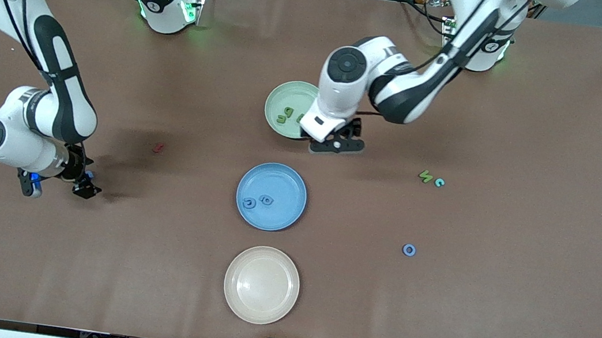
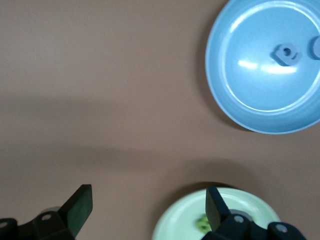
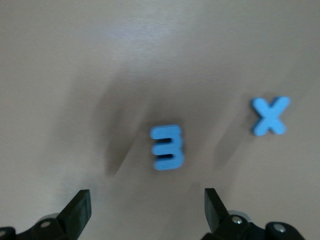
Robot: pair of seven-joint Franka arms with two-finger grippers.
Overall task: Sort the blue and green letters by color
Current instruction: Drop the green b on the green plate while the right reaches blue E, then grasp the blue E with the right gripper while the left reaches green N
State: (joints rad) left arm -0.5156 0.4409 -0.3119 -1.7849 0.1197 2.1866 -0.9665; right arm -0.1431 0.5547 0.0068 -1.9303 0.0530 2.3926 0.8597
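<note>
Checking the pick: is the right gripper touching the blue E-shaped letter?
Apart. The right wrist view shows bare table between the open right gripper and the blue E-shaped letter.

In the front view the left gripper (image 1: 337,143) and its wrist covered the nearer edge of the green plate (image 1: 287,100), so one green letter (image 1: 300,117) there showed only as a sliver. The right gripper (image 1: 61,184) hid most of the blue pieces under it; only a blue speck (image 1: 89,174) showed beside its fingers. In the right wrist view a blue E-shaped letter (image 3: 167,147) and a blue x (image 3: 270,116) were clear enough to read. The left wrist view cut off the blue plate (image 2: 220,95) at the edge, along with a second blue letter (image 2: 316,47). The dark red letter (image 1: 158,147) was too small to read.
</note>
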